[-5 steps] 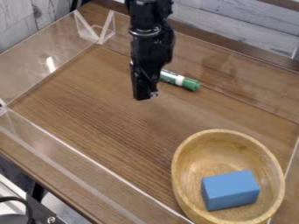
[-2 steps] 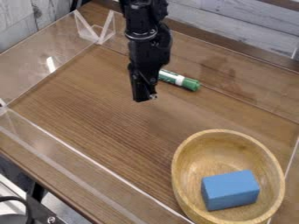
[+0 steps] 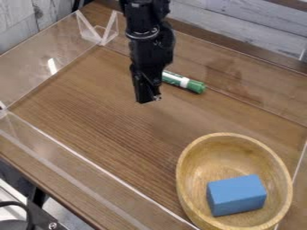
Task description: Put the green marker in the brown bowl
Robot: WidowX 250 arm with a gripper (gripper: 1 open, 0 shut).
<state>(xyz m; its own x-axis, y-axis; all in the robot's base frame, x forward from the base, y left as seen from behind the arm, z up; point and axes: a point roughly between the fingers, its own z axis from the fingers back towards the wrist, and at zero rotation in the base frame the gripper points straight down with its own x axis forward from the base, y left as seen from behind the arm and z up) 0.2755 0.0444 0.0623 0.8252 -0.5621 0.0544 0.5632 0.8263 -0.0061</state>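
Camera: arm down beside marker, nothing picked up yet.
Green marker (image 3: 184, 83) lies on tabletop (image 3: 108, 126), well apart from brown bowl (image 3: 235, 180) holding a blue block (image 3: 235, 194). Risk: fingers (image 3: 145, 95) are closed and empty just left of it, so descending could nudge it away.

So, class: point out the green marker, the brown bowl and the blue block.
green marker (image 3: 188, 84), camera view, on its barrel.
brown bowl (image 3: 192, 158), camera view, on its left rim.
blue block (image 3: 235, 194), camera view, on its top face.
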